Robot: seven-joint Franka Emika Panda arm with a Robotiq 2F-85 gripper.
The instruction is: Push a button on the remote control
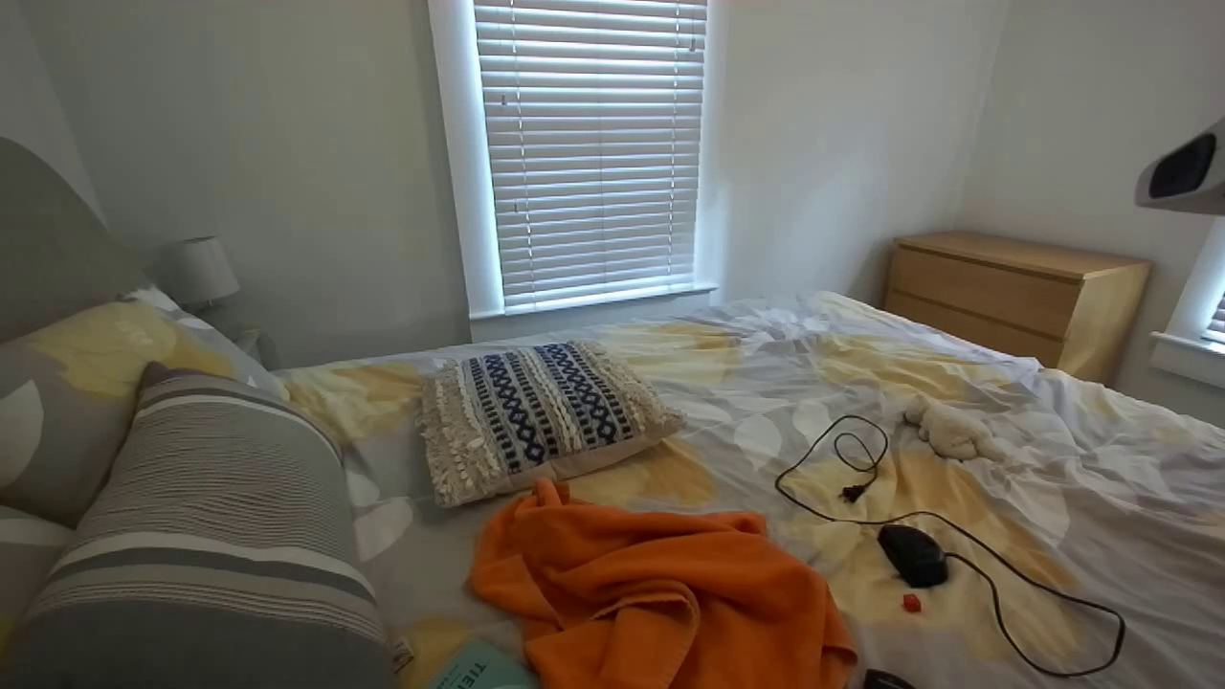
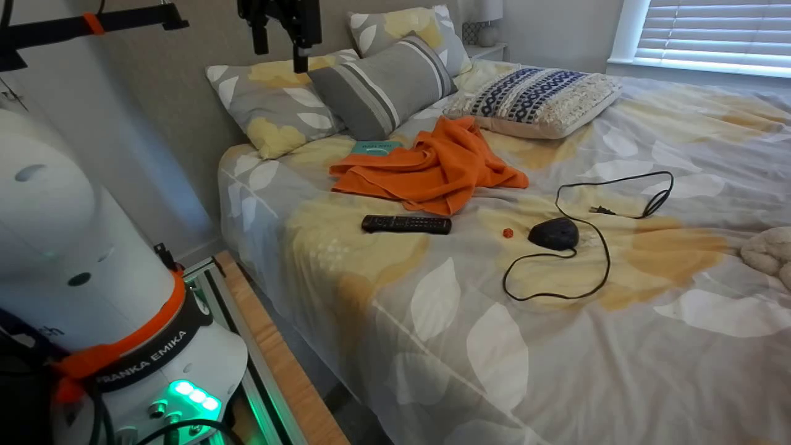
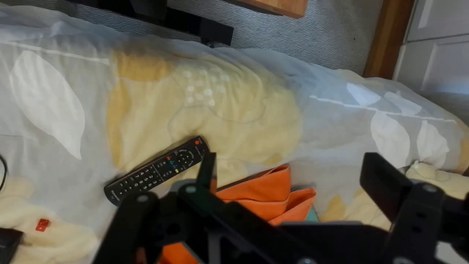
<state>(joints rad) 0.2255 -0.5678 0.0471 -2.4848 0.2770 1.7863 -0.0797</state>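
The remote control (image 2: pixel 406 224) is long and black and lies on the bed, in front of the orange cloth in an exterior view. It also shows in the wrist view (image 3: pixel 157 170), buttons up, with a red button at its end near my left-hand finger. A dark end at the bottom edge of an exterior view (image 1: pixel 885 679) may be the remote. My gripper (image 2: pixel 281 55) hangs high above the bed, near the pillows and well apart from the remote. In the wrist view the gripper (image 3: pixel 289 157) has its fingers wide apart with nothing between them.
An orange cloth (image 2: pixel 439 167) partly covers a teal book (image 2: pixel 376 148). A black device with a cord (image 2: pixel 554 234) and a small red die (image 2: pixel 508 233) lie beside the remote. Pillows (image 2: pixel 386 86) stand at the headboard. A wooden edge (image 2: pixel 278 352) borders the robot base.
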